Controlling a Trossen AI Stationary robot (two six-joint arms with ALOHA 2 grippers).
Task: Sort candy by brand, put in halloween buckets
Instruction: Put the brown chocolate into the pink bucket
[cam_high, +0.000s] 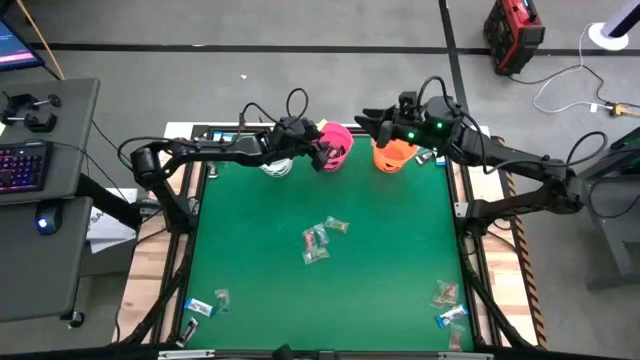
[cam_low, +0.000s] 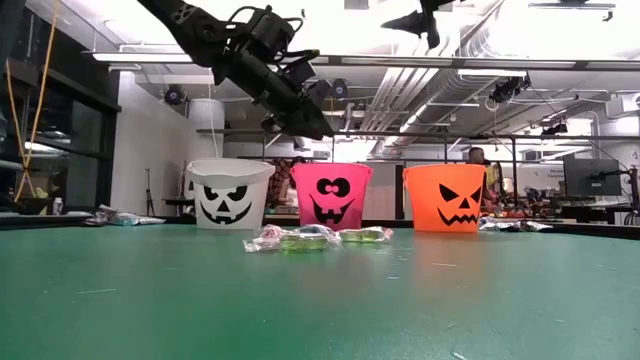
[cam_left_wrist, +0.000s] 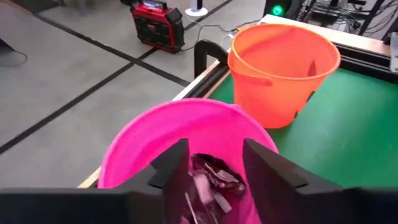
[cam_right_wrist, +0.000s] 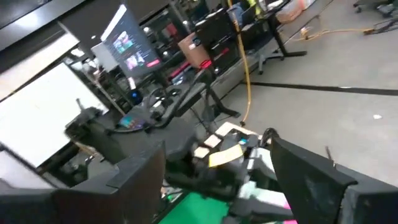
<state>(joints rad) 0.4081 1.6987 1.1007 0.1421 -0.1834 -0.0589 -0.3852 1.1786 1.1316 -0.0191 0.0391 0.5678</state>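
Observation:
Three buckets stand in a row along the table's far edge: white (cam_high: 277, 166), partly under my left arm, pink (cam_high: 338, 140) and orange (cam_high: 393, 154). In the low view they show as white (cam_low: 230, 194), pink (cam_low: 333, 195) and orange (cam_low: 446, 197). My left gripper (cam_left_wrist: 216, 149) hovers open over the pink bucket (cam_left_wrist: 143, 149), above the reddish wrapped candy (cam_left_wrist: 214, 177) lying inside it. My right gripper (cam_high: 362, 120) is open and empty, raised high behind the gap between the pink and orange buckets. A cluster of clear and green candy (cam_high: 320, 240) lies mid-table.
More candy lies near the table's near-left corner (cam_high: 205, 305), near its near-right corner (cam_high: 448, 305) and beside the orange bucket at the far right (cam_high: 430, 156). A keyboard and a mouse sit on a desk to the left. The green mat between the candy groups is bare.

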